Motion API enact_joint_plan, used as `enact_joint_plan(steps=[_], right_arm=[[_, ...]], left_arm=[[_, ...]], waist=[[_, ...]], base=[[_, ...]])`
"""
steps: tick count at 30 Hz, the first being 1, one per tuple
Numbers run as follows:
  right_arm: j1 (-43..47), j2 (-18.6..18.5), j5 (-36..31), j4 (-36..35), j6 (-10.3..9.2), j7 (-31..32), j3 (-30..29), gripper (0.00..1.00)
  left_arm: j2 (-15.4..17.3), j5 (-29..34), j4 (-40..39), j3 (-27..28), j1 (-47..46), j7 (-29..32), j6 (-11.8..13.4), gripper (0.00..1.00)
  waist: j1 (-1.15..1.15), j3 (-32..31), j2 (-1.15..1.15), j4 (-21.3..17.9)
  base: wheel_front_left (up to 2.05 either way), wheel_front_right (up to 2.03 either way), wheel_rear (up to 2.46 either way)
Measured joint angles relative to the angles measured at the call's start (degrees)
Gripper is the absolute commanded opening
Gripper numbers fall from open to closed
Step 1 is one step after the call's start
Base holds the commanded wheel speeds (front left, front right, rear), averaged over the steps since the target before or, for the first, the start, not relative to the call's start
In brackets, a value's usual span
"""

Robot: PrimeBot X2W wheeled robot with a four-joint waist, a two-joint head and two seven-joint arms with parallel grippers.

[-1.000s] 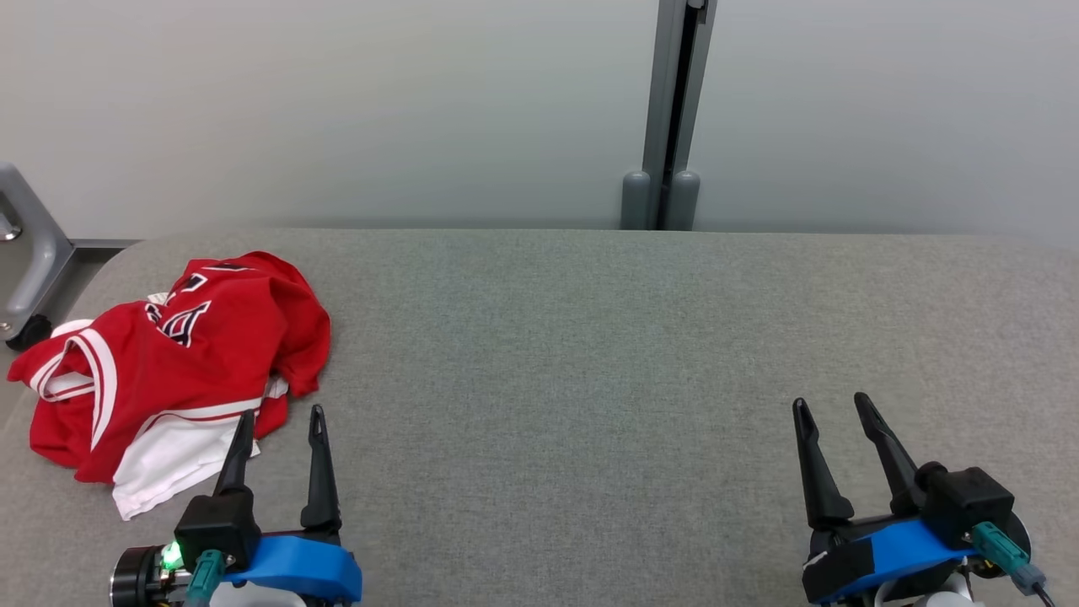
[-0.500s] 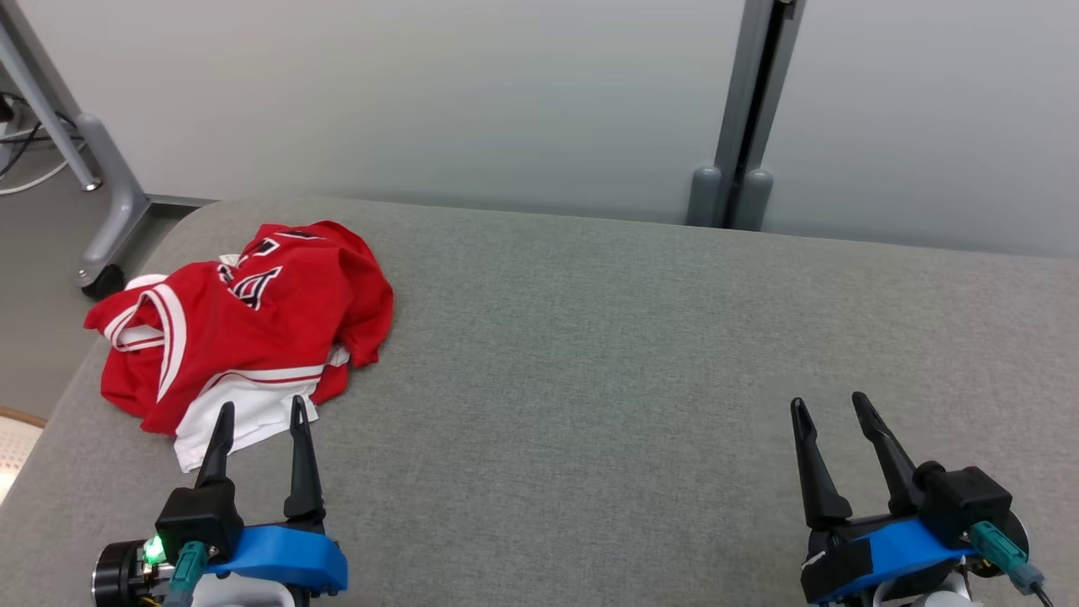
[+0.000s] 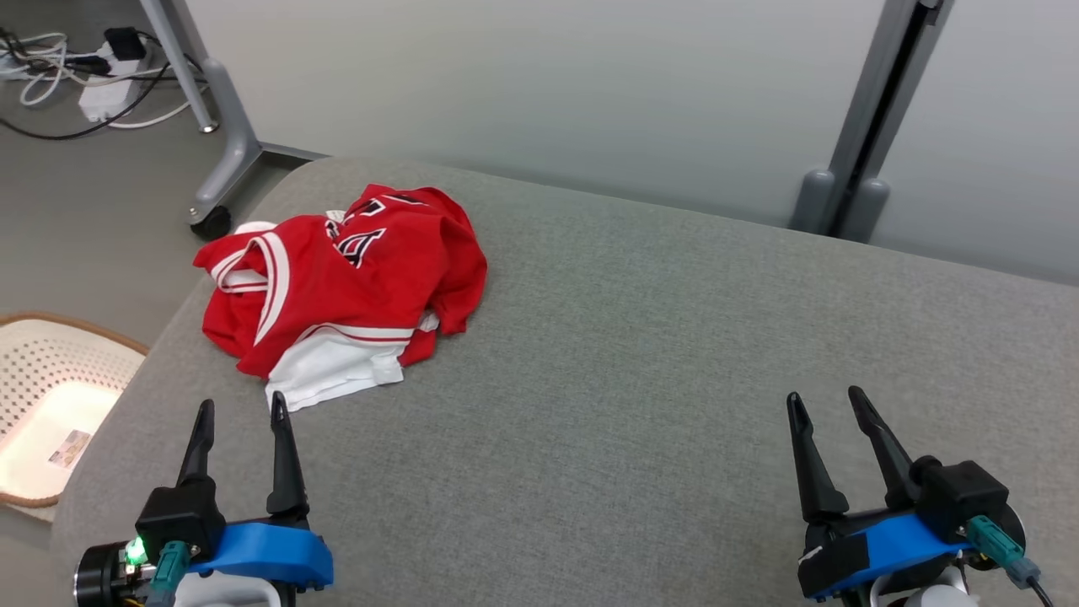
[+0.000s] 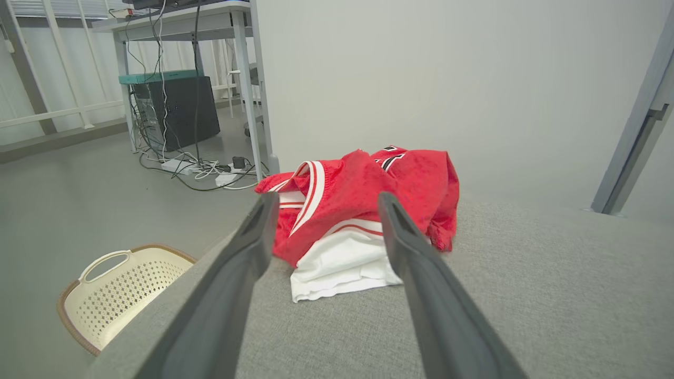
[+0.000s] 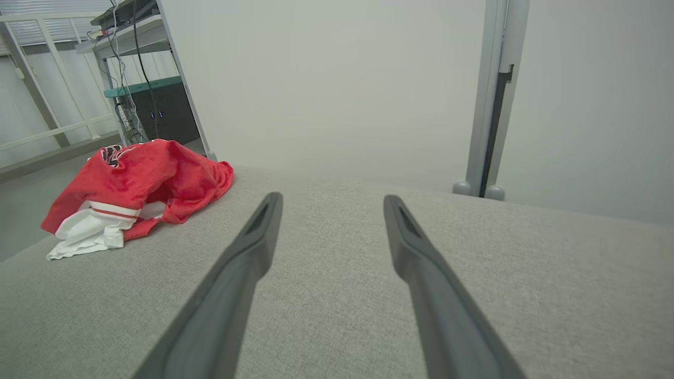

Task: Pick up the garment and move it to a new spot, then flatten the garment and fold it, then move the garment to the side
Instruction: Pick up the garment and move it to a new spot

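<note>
The robot has turned its gaze to its left over the last second, bringing a basket (image 3: 50,396) on the floor into sight, while the red-and-white garment (image 3: 346,287) lies crumpled where it was on the grey padded table (image 3: 632,379). It sits just ahead of the left gripper (image 3: 240,409), a little to that gripper's right, and well apart from the right gripper (image 3: 824,394). Both grippers stand spread wide with nothing in them, so I'd say the pickup is only starting: the left one must reach forward and down onto the near white hem and close on a bunched fold.
</note>
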Motion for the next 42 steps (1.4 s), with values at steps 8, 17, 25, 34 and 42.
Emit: enact_joint_plan(steps=[8,17,25,34,42], right_arm=[[-0.4,0.0,-0.2,0.3,0.00,0.0,0.2,1.00],[-0.7,0.0,-0.2,0.5,0.00,0.0,1.0,1.00],[-2.6,0.0,-2.3,-0.4,0.00,0.5,0.5,1.00],[-5.8,0.0,-7.0,-5.2,0.04,2.9,-0.4,1.00],[-6.9,-0.1,-8.3,-9.2,0.04,3.9,-2.2,1.00]], left_arm=[[0.5,-0.8,-0.1,0.4,0.1,-0.2,0.3,1.00],[0.9,-1.6,-0.4,1.2,-0.1,-0.5,1.0,1.00],[4.1,-3.0,-0.9,2.4,-8.9,-0.6,-0.8,1.00],[9.8,-5.0,-0.2,4.8,-24.2,1.4,-3.4,1.00],[13.2,-5.3,5.4,4.0,-34.6,4.8,-5.7,1.00]], waist=[[0.00,0.8,0.00,3.4],[0.00,1.5,0.00,3.4],[0.00,4.5,0.00,0.3],[0.01,11.4,0.00,-6.6],[0.01,17.5,0.00,-11.8]], base=[[0.00,0.00,0.00],[0.00,0.00,0.00],[0.00,0.00,0.00],[0.00,0.00,0.00],[0.00,0.00,0.00]])
